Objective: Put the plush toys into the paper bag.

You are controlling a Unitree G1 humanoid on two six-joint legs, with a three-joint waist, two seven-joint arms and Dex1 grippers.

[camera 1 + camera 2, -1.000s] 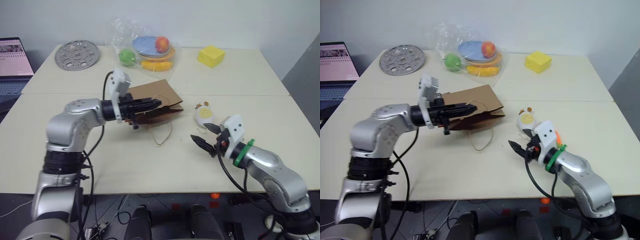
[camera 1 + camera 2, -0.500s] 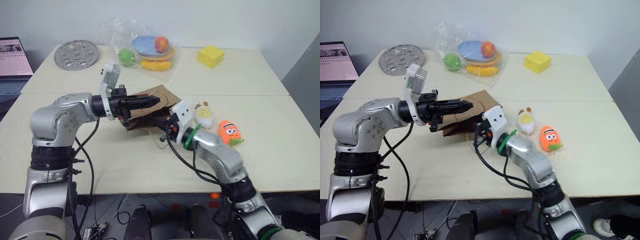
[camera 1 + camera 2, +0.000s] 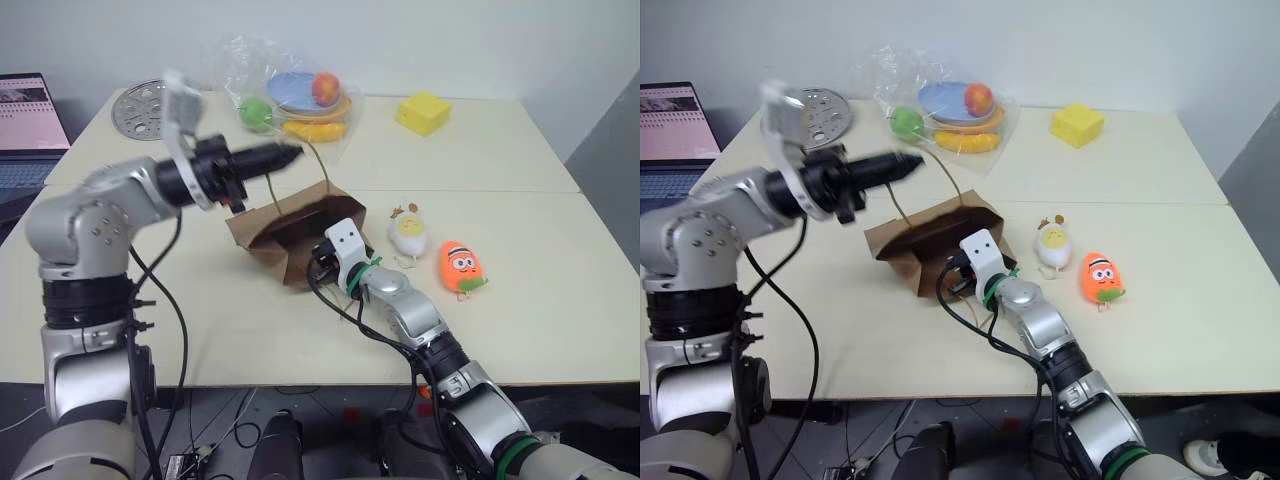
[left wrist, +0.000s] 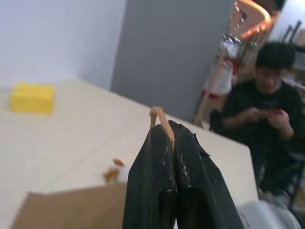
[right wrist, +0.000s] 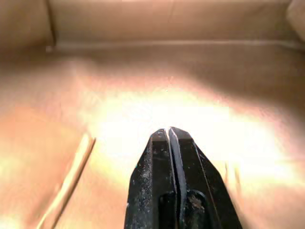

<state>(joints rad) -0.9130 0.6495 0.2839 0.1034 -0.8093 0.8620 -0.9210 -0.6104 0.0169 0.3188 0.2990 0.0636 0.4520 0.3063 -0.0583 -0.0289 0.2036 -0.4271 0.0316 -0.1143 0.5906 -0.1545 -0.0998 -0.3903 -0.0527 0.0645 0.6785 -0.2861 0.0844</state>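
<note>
The paper bag (image 3: 285, 232) lies on its side near the middle of the pale table (image 3: 520, 320), its dark mouth turned toward the robot and one tan cord handle (image 3: 318, 167) pulled up taut from its upper edge. The left gripper (image 3: 290, 153) is raised above the bag, at about eleven o'clock from its mouth, and its two black fingers are pressed tight together on that handle; in the left wrist view the cord loops out just past the closed fingertips (image 4: 167, 143). The right gripper (image 5: 170, 132) reaches into the bag's mouth from the five o'clock side, its white wrist housing (image 3: 343, 243) sitting right at the opening. Its fingers are closed flat against each other with nothing between them, and brown paper surrounds them in the right wrist view. Both plush toys rest on the table outside the bag, at roughly three o'clock from it: the white plush toy (image 3: 408, 233) with a yellow face just beside the bag, and the orange plush toy (image 3: 460, 267) a little farther out, the two near each other but apart. A yellow block (image 3: 421, 112) sits well away at one o'clock, and a clear plastic bag (image 3: 285, 90) of toy fruit at twelve.
</note>
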